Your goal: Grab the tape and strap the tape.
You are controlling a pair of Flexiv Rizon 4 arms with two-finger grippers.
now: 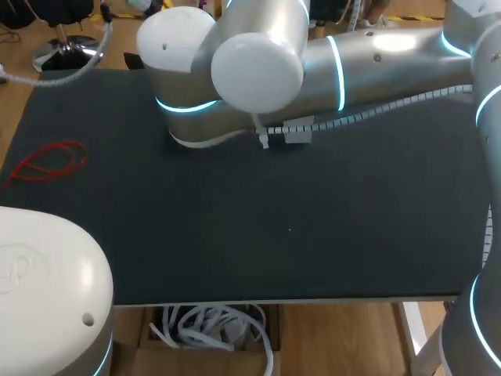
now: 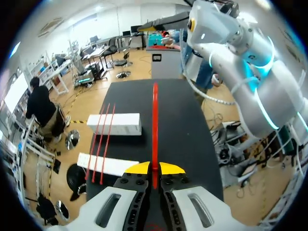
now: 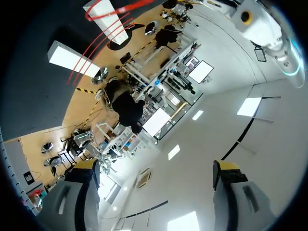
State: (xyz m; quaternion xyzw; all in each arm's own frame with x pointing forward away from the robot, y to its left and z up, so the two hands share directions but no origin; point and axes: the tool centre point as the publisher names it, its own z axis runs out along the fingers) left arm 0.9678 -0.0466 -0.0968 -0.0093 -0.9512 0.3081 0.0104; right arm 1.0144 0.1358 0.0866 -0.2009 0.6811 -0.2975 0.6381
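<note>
A red tape strap lies as a loose loop (image 1: 47, 160) on the black mat (image 1: 297, 227) at the left. In the left wrist view my left gripper (image 2: 155, 168) is shut on the red strap (image 2: 155, 120), which runs straight ahead from between the yellow tips over the mat. The head view hides this gripper; only the arm's white housing (image 1: 39, 282) shows at the near left. My right gripper (image 3: 155, 166) is open wide and points away from the table with nothing between its fingers. Part of the red loop (image 3: 120, 8) shows far behind it.
My right arm (image 1: 352, 63) stretches across the far part of the table, reaching past the middle. Two white blocks (image 2: 114, 123) (image 2: 107, 163) lie along the mat's edge beside my left gripper, with thin red strands (image 2: 103, 144) across them.
</note>
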